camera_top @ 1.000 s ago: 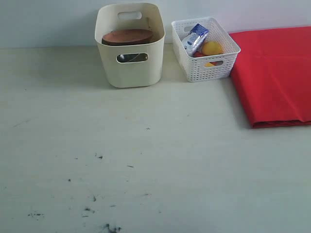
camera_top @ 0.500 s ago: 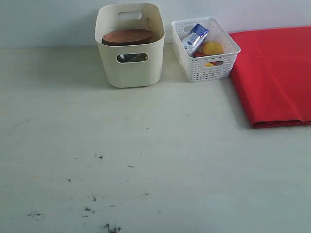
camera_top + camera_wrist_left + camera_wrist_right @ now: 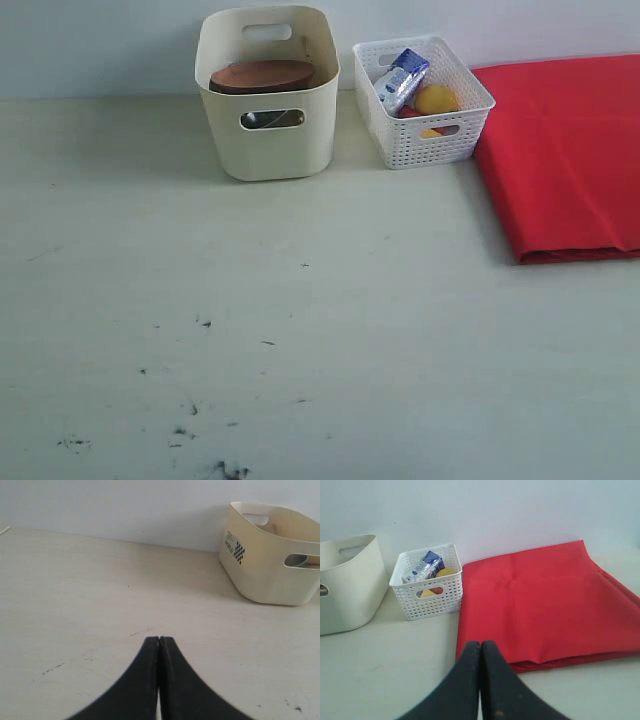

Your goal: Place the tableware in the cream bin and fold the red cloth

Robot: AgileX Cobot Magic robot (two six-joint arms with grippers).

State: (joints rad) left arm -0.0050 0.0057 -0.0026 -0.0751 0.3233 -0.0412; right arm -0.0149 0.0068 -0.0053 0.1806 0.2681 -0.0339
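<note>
The cream bin (image 3: 267, 95) stands at the back of the table, with the brown oval wooden plate (image 3: 262, 76) lying across its top and something steel (image 3: 270, 119) showing through its front cutout. The red cloth (image 3: 565, 150) lies folded flat at the back right. My left gripper (image 3: 159, 639) is shut and empty over bare table, well short of the cream bin (image 3: 272, 555). My right gripper (image 3: 480, 643) is shut and empty, its tips in front of the near edge of the red cloth (image 3: 540, 605). Neither arm shows in the exterior view.
A white lattice basket (image 3: 424, 105) sits between the bin and the cloth, holding a blue-white milk carton (image 3: 402, 78) and yellow and red food. It also shows as the white lattice basket (image 3: 429, 589) in the right wrist view. A pale wall runs behind everything. Dark specks mark the table's near left.
</note>
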